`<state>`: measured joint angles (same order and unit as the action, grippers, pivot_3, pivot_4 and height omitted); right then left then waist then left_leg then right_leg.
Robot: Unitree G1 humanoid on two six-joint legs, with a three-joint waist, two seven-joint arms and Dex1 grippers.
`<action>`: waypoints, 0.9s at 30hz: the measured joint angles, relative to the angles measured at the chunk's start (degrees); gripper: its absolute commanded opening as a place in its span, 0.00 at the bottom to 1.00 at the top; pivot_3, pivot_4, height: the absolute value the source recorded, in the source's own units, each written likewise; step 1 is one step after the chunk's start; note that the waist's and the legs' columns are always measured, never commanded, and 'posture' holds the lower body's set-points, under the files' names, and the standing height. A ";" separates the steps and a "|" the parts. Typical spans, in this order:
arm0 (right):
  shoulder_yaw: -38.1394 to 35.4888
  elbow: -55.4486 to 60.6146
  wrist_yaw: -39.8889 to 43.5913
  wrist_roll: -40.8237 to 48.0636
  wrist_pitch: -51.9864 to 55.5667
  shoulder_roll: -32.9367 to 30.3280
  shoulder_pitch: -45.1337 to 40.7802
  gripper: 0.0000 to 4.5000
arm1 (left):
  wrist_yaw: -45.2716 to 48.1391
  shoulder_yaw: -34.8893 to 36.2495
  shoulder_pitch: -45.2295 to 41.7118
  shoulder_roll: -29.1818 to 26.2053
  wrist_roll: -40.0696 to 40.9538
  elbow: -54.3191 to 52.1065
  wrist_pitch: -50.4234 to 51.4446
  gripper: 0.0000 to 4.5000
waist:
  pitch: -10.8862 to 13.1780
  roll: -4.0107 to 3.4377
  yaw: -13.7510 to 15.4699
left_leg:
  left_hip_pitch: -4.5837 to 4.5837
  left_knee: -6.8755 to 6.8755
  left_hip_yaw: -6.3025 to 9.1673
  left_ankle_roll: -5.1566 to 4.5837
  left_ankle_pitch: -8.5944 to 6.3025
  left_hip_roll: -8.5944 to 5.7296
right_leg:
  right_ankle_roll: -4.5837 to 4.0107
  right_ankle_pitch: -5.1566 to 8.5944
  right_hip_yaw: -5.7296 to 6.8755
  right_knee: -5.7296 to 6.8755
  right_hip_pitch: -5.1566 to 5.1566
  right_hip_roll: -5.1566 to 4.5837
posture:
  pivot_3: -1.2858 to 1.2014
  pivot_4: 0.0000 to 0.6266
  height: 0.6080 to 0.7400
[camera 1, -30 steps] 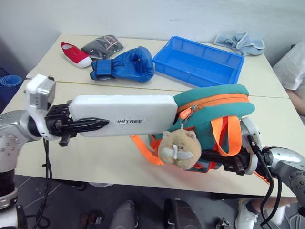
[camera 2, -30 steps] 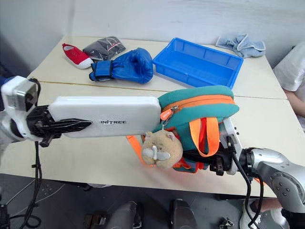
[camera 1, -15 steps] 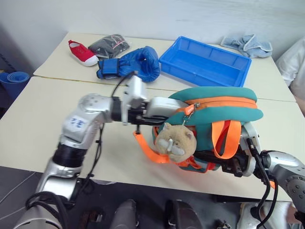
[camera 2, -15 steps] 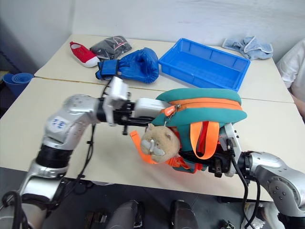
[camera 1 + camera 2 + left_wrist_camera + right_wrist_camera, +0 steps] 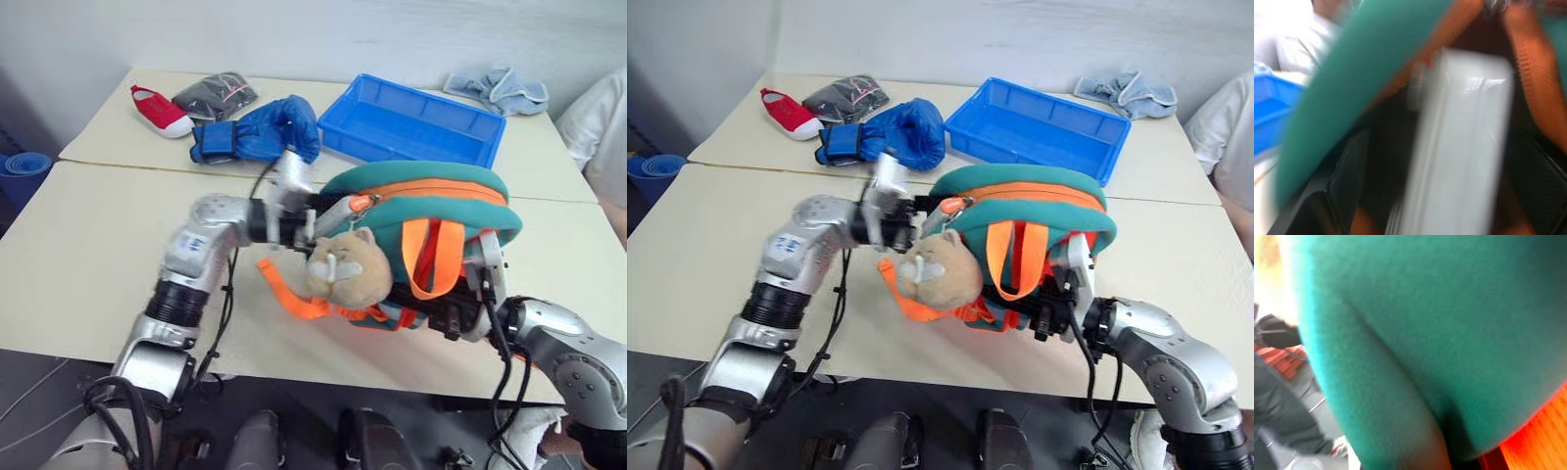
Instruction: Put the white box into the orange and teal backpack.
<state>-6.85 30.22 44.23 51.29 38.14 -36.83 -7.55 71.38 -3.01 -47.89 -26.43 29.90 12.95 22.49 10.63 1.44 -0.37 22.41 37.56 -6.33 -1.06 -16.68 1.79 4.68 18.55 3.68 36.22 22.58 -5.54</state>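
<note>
The orange and teal backpack [image 5: 431, 196] is propped up near the table's front edge, its zip mouth facing left and a tan hamster charm [image 5: 343, 269] hanging in front. My left gripper [image 5: 315, 209] is at that mouth. In the left wrist view the white box [image 5: 1459, 147] lies inside the bag, and the black fingers [image 5: 1349, 181] stand wider than the box, with a gap on one side. My right gripper [image 5: 446, 315] is shut on the backpack's lower right side, its fingertips buried in the fabric.
A blue tray [image 5: 411, 122] stands behind the backpack. Further back left lie a blue boxing glove [image 5: 260, 132], a red shoe [image 5: 157, 110] and a dark packet [image 5: 211, 95]. A blue cloth [image 5: 495, 88] is at the back right, and a person in white [image 5: 602, 127] sits at the right edge.
My left gripper has carried the white box to the right into the backpack's mouth until it is almost wholly inside, and its fingers have spread open. The backpack has shifted slightly left.
</note>
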 measured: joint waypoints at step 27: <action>3.78 -5.84 0.02 -7.42 -1.92 2.97 -4.93 0.00 | -3.50 3.91 18.09 -6.10 4.41 -26.06 1.65 0.92 | 0.00 0.00 0.15 | 0.00 0.16 0.10 -0.10 -0.08 -0.05 | 0.03 -0.01 0.00 0.10 -0.12 -0.11 | 0.52 0.24 1.00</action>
<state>-3.07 24.38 44.25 43.87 36.22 -33.85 -12.48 67.87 0.90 -29.81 -32.54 34.31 -13.11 24.14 10.63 1.44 -0.22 22.41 37.72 -6.23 -1.16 -16.77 1.74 4.70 18.54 3.68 36.33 22.46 -5.65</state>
